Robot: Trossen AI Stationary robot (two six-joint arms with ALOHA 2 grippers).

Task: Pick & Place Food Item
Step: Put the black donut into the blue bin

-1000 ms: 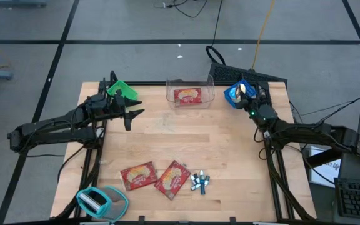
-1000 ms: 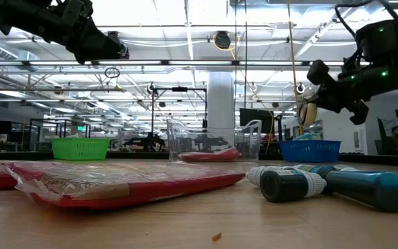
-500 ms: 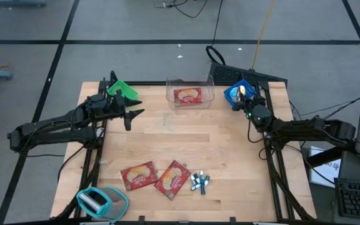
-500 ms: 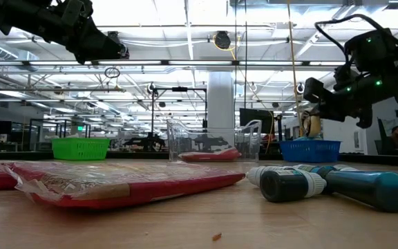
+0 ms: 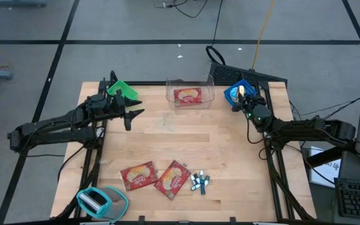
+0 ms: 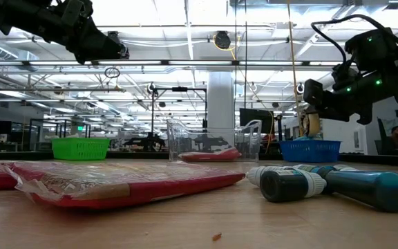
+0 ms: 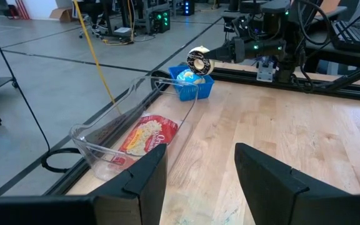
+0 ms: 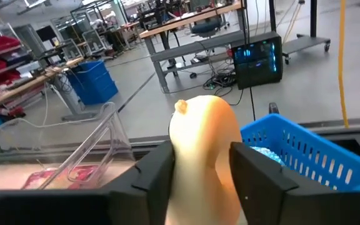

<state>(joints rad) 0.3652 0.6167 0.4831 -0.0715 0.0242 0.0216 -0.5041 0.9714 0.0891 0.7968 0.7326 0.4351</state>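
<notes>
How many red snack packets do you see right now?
3. One red packet lies inside the clear bin at the table's far edge. A second packet and a third packet lie side by side near the front edge. More could be hidden in the blue basket.

Pale matt wood table, clear glossy plastic bin, slatted blue plastic basket, shiny red packets.

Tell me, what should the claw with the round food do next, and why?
Probably open wider and let go. The right claw holds the round food right at the blue basket, so releasing should drop it in.
</notes>
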